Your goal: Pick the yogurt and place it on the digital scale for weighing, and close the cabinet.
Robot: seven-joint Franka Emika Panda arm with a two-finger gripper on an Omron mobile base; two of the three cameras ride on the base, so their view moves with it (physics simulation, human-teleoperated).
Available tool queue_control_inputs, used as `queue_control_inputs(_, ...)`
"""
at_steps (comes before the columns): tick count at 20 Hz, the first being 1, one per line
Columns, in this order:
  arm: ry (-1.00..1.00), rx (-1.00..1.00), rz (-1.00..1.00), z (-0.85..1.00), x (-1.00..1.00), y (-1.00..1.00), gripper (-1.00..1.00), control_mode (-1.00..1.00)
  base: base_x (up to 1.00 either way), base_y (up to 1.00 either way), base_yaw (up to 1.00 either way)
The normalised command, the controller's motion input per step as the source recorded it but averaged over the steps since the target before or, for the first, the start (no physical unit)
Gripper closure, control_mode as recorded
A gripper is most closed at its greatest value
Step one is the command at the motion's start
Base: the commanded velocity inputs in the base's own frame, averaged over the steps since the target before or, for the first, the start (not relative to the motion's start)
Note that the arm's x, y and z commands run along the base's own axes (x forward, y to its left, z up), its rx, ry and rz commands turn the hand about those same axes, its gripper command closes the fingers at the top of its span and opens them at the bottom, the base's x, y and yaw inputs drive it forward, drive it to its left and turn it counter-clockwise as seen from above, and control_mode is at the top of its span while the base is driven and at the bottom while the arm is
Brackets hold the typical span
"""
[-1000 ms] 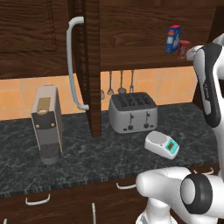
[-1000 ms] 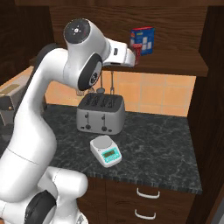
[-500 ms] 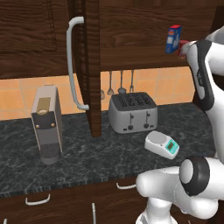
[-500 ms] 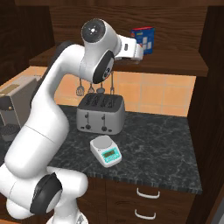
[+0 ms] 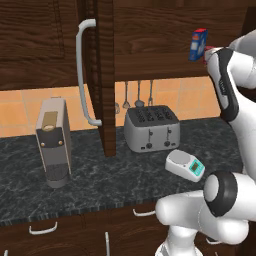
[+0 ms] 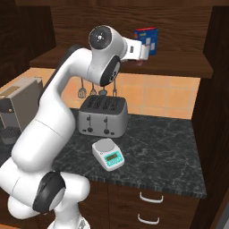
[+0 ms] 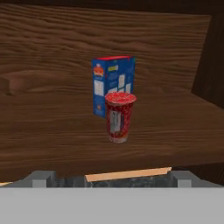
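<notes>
The yogurt [image 7: 119, 116], a small red cup, stands on the open cabinet's wooden shelf [image 7: 52, 131], just in front of a blue box [image 7: 113, 83]. My gripper [image 7: 111, 176] is open, level with the shelf's front edge and short of the cup, with its fingertips [image 7: 41, 177] wide apart and nothing between them. From the right base, my gripper [image 6: 144, 53] is up at the shelf beside the box. The digital scale [image 5: 185, 165] [image 6: 108, 153] lies bare on the dark counter in front of the toaster. The cabinet door [image 5: 102, 75] stands open, with its pale bar handle [image 5: 85, 70] facing left.
A silver toaster [image 5: 151, 129] [image 6: 103, 116] stands at the back of the counter, with utensils hanging above it. A coffee machine [image 5: 52, 142] sits at the left. Drawers with short handles [image 6: 150, 197] run under the counter. A dark side wall [image 6: 214, 112] borders the right.
The arm has risen and reached further in, bringing the hand closer to the shelf and the blue box. The jaws have stayed open. Nothing on the counter has moved.
</notes>
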Motion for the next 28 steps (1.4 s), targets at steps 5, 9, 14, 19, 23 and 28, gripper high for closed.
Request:
queue_control_inputs(5, 0.0, 0.0, 0.0, 0.0, 0.2, -0.08, -1.0, -1.0, 0.0, 0.0, 0.0)
queue_control_inputs(9, 0.0, 0.0, 0.0, 0.0, 0.2, -0.11, -1.0, -1.0, 0.0, 0.0, 0.0)
queue_control_inputs(14, 0.0, 0.0, 0.0, 0.0, 0.21, -0.09, -1.0, -1.0, 0.0, 0.0, 0.0)
queue_control_inputs(19, 0.0, 0.0, 0.0, -0.02, 0.28, -0.05, -1.0, -1.0, 0.0, 0.0, 0.0)
queue_control_inputs(23, 0.0, 0.0, 0.0, -0.06, 0.43, -0.01, -1.0, -1.0, 0.0, 0.0, 0.0)
queue_control_inputs(28, 0.0, 0.0, 0.0, -0.04, 0.38, 0.0, -1.0, -1.0, 0.0, 0.0, 0.0)
